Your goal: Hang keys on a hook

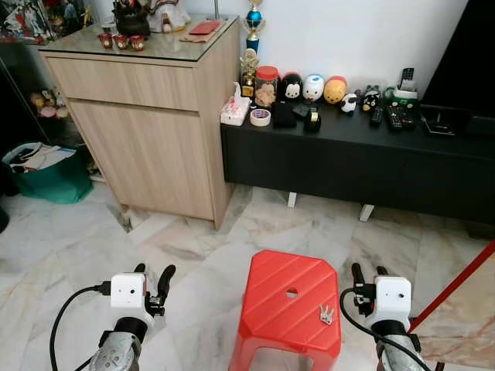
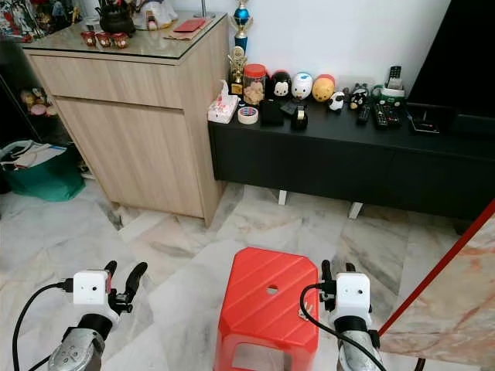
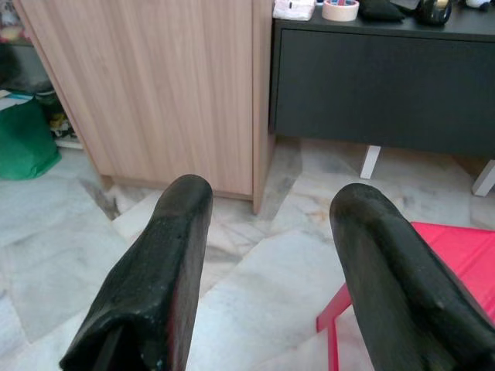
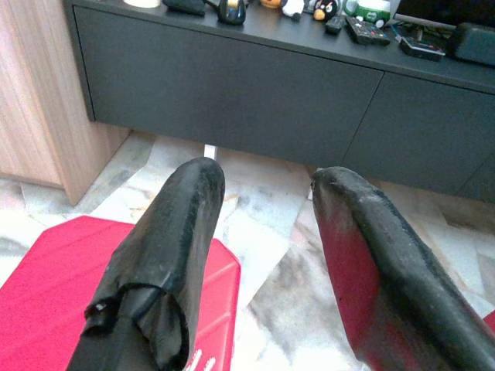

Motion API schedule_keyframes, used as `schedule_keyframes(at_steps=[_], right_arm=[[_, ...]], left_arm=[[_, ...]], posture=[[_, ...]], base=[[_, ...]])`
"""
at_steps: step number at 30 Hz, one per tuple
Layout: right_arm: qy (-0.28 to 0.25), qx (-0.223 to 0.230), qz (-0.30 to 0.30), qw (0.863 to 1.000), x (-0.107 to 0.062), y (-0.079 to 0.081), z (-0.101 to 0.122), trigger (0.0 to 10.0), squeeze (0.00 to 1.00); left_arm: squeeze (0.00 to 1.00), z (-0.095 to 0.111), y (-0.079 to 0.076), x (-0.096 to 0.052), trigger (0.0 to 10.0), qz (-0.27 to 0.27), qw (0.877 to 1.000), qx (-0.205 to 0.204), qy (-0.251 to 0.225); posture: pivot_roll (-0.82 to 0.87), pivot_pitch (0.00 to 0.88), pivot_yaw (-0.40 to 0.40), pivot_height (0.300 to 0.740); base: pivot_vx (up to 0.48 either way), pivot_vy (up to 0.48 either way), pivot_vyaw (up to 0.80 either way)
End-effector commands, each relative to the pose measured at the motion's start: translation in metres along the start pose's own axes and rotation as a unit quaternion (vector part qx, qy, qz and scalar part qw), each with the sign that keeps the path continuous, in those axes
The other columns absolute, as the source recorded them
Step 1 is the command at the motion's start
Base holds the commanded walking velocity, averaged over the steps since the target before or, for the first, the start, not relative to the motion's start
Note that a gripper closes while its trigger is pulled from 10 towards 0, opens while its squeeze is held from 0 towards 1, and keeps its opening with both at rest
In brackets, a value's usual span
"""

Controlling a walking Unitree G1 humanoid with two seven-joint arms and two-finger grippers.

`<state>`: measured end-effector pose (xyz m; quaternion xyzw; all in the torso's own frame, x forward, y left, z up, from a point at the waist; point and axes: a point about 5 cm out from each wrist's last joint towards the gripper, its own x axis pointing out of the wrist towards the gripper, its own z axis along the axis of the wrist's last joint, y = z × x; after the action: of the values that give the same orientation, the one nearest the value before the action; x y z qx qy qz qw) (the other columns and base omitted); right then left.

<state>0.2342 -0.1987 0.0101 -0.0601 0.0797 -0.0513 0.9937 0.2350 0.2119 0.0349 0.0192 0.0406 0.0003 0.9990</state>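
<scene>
1. A red plastic stool stands on the marble floor directly before the robot; a small bunch of silver keys lies on its seat near the right front edge, just right of the round hole in the seat's middle.
2. The left gripper hovers over the floor to the left of the stool, well apart from the keys; its two black fingers are spread with a clear gap between them, holding nothing.
3. The right gripper hovers just beside the stool's right edge, near the keys but not touching them; its fingers are likewise parted and empty, with the stool's red corner seen beneath one of them.
4. Behind the stool a low black TV console runs along the white wall; on its top sit a tissue box, a roll of tape, a red-lidded jar, a row of round toy figures and several remote controls.
5. Left of the console stands a taller light-wood cabinet with a glass top; a green bag rests on the floor beside it.
</scene>
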Motion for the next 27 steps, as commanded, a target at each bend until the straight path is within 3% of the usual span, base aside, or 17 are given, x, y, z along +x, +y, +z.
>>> schedule_keyframes(at_steps=[1,12,19,27], right_arm=[[-0.009,0.006,-0.007,1.000,0.003,-0.001,0.003,10.0,0.00],[0.033,0.025,-0.017,0.999,0.002,-0.001,-0.011,10.0,0.00],[0.023,0.029,-0.015,0.999,0.004,0.001,-0.007,10.0,0.00],[0.049,0.031,-0.011,0.998,0.010,0.005,-0.010,10.0,0.00]], left_arm=[[0.00,0.001,0.000,0.003,10.0,-0.003,1.000,0.009,0.001],[0.00,-0.007,-0.003,0.005,10.0,-0.010,1.000,-0.005,0.021],[0.00,-0.005,-0.003,0.007,10.0,-0.005,1.000,-0.006,0.015],[0.00,-0.003,-0.004,0.009,10.0,-0.005,1.000,-0.009,0.010]], posture=[[0.00,0.000,-0.003,0.740],[0.01,0.000,-0.005,0.740],[0.01,0.000,-0.005,0.740],[0.01,0.000,-0.005,0.721]], base=[[0.000,0.000,0.00],[0.000,0.000,0.00],[0.000,0.000,0.00],[0.000,0.000,0.00]])
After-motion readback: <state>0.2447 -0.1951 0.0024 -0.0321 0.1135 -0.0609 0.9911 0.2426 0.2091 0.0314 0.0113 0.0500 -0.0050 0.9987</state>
